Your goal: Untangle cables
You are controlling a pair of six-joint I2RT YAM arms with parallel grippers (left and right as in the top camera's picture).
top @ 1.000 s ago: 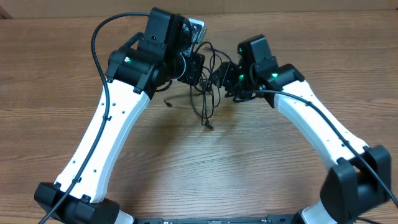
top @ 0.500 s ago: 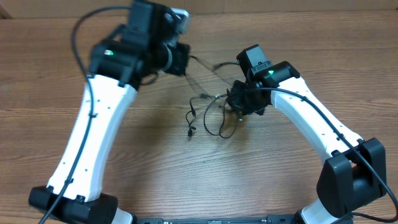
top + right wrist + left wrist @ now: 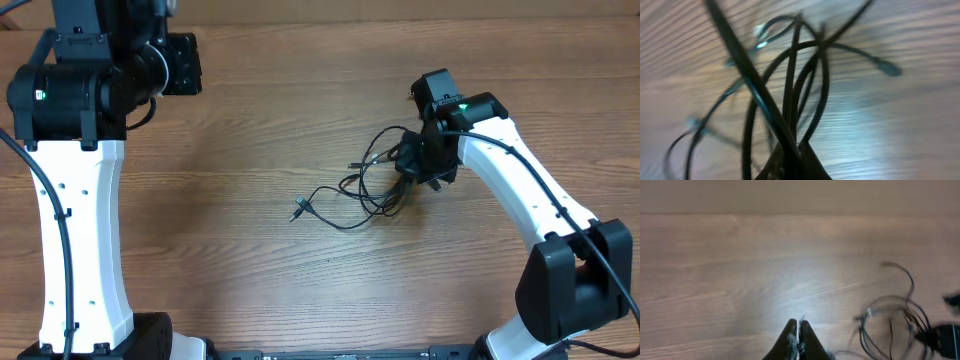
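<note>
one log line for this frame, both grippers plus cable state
left gripper: shut, empty, apart from cables | right gripper: shut on cables | cables: tangled loops, one plug end lying on table

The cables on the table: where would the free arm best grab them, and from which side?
Probably the cables' loose tail, ending in a plug: it lies flat, clear of the tangle. Come from above on the left, since the right gripper holds the other end.

The cables (image 3: 760, 102) blur in the right wrist view, whose bottom edge crops the right claw (image 3: 791, 159)
</note>
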